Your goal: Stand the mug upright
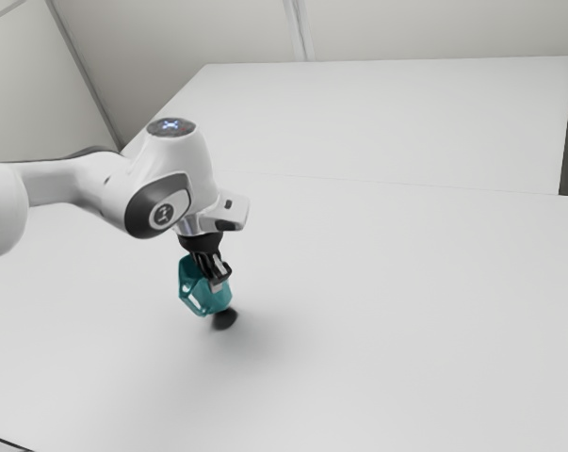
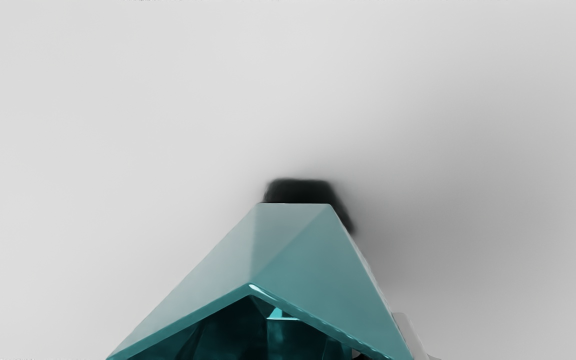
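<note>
In the exterior view, a white seven-joint robot arm with dark grey joint covers (image 1: 191,174) comes in from the 9 o'clock edge over a plain, matte white desk (image 1: 387,301). At its end the black two-finger gripper (image 1: 215,271) points down, tilted toward 5 o'clock, and pinches the glossy teal, faceted mug (image 1: 201,294). The mug lies toward 8 o'clock from the middle of this view, directly at the fingertips, and leans; I cannot tell whether its base touches the desk. A small, very dark shadow (image 1: 225,319) lies at 5 o'clock from the mug, with a softer grey one spreading round it. Pale walls (image 1: 434,26) stand behind, with a narrow upright strip (image 1: 302,33) near 12 o'clock.

The wrist view adds what the exterior view does not make plain: the mug's mouth opens toward the gripper, showing a dark teal inside and an angular rim, while the outer wall narrows away from the hand. A pale finger pad (image 2: 408,332) sits against the outside of that wall. The dark shadow pokes out past the mug's narrow far end.

By count: one arm, one gripper, one mug, one desk.
</note>
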Tool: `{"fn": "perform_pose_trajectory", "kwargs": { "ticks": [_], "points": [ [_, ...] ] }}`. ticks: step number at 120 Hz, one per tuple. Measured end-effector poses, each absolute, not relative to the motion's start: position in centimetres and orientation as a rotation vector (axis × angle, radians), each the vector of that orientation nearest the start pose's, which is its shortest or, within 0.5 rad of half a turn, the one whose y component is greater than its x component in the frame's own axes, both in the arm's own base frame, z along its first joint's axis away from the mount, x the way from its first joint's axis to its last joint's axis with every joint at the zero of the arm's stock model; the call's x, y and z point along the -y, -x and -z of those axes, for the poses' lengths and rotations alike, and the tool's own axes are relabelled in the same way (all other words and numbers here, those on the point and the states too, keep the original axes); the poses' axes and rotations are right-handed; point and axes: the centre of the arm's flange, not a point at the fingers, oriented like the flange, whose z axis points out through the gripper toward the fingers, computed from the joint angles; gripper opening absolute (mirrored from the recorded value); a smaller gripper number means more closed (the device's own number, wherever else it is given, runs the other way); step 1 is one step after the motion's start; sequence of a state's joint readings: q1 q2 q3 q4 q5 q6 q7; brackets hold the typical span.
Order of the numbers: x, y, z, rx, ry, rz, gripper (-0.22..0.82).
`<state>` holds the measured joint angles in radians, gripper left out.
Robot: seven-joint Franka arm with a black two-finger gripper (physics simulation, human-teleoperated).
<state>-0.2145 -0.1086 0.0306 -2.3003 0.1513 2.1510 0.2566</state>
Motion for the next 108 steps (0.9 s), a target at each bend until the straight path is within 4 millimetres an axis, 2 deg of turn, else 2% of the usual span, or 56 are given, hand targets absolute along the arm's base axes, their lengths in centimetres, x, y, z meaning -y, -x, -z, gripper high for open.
{"fn": "perform_pose_trajectory", "kwargs": {
  "ticks": [53,108],
  "points": [
    [8.2,-48.7,-37.5,-0.636,2.933,0.037,-0.18],
    [8.3,-48.3,-35.7,-0.546,2.961,0.002,-0.17]
  ]
}}
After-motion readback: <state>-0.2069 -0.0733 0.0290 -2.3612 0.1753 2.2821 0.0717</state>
